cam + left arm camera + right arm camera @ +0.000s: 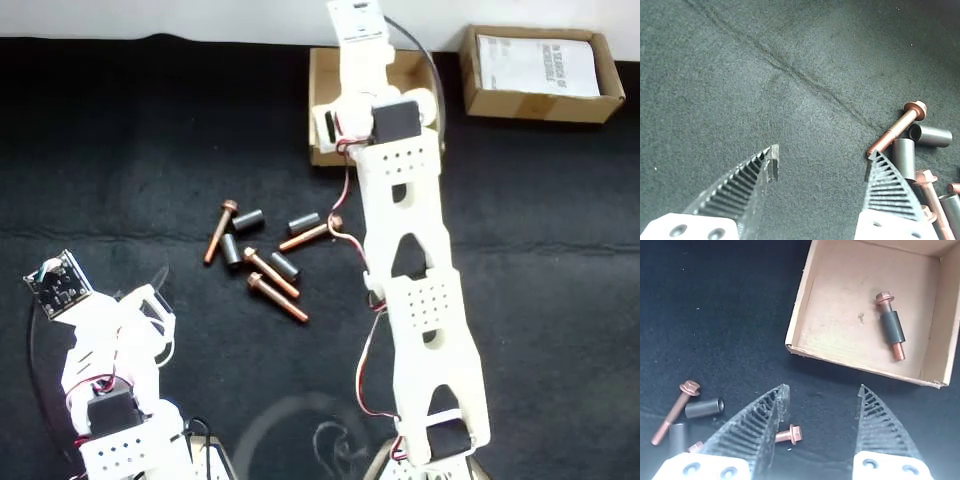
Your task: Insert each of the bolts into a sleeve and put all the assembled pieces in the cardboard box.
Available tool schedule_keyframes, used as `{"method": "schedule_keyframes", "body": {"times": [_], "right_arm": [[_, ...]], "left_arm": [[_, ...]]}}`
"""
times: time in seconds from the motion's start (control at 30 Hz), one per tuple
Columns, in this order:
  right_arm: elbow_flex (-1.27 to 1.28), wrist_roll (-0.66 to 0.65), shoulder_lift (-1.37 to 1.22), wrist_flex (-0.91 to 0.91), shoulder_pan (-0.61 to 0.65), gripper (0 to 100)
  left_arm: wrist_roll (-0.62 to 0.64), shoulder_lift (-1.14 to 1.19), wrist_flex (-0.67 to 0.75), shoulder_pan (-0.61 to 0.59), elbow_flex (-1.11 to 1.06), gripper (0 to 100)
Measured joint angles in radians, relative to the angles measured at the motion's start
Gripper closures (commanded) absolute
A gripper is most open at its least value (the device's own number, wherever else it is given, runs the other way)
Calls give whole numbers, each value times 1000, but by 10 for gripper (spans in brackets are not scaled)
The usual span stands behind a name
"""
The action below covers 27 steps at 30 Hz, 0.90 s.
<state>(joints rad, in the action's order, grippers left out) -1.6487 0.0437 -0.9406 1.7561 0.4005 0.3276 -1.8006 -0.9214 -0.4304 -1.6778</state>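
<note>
The right arm (415,260) is built of white plastic links, pierced with grids of small holes and triangular cut-outs. A black motor block (397,120) sits at its upper joint, and a thin red cable (349,185) trails along one side. The left arm (120,420) has the same white build and red wiring. It carries a small dark circuit board (58,280), possibly a camera. The left gripper (823,150) and right gripper (823,386) have dark ribbed fingers (740,185) on white bases with round screw holes.

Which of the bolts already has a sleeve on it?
The bolt inside the cardboard box: a dark sleeve sits around its shank.
</note>
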Motion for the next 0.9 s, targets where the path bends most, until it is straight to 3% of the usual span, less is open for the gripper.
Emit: {"method": "schedule_keyframes", "body": {"times": [0.13,0.23,0.4,0.67,0.77,0.9], "right_arm": [[117,2,61,0,37,796],[302,-92,138,0,84,796],[621,-368,241,0,172,796],[867,-957,261,0,181,796],[873,-1057,261,-57,181,796],[873,-1080,261,-143,181,796]], "left_arm": [[0,0,0,0,0,716],[0,0,0,0,0,716],[0,0,0,0,0,716],[0,0,0,0,0,716],[0,0,0,0,0,716],[0,0,0,0,0,716]]}}
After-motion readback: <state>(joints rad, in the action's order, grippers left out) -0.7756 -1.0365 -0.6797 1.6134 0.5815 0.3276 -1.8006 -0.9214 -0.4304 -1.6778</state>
